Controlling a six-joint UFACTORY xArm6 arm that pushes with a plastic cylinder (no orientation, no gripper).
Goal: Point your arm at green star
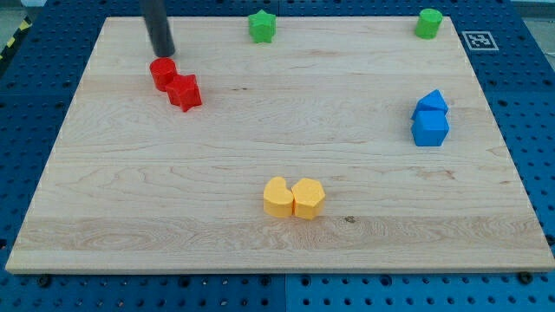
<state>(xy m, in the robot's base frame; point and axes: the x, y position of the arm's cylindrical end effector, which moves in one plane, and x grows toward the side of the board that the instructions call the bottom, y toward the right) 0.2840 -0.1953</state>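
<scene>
Toward the upper left of the frame, my tip (163, 54) is seen at the lower end of a straight dark rod (157, 24) that enters from the view's top and leans very slightly. The tip stands just above a red cylinder-like block (162, 73), close enough that contact cannot be confirmed or ruled out. A red star-like block (185, 91) lies touching that cylinder on its lower right side. No jaws are carried by the rod, so nothing is clamped or held; only a plain end is presented to the board.

The green star (262, 26) is placed near the top edge, left of centre, well apart from the tip and to its right. A second green block (428, 23), roughly cylindrical, is set near the top right corner. Two blue blocks are found at the right side: a smaller one with a peaked top (432, 103) touching a larger one (430, 129) just below it. Two yellow blocks are grouped at lower centre, a rounded one (277, 198) on the left touching a faceted one (308, 198) on the right.

No containers are shown; all blocks rest directly on a pale wooden board (260, 139) with visible grain. The board is laid on a blue perforated surface (533, 113), and a black-and-white marker (478, 40) is fixed just beyond the board's upper right corner.
</scene>
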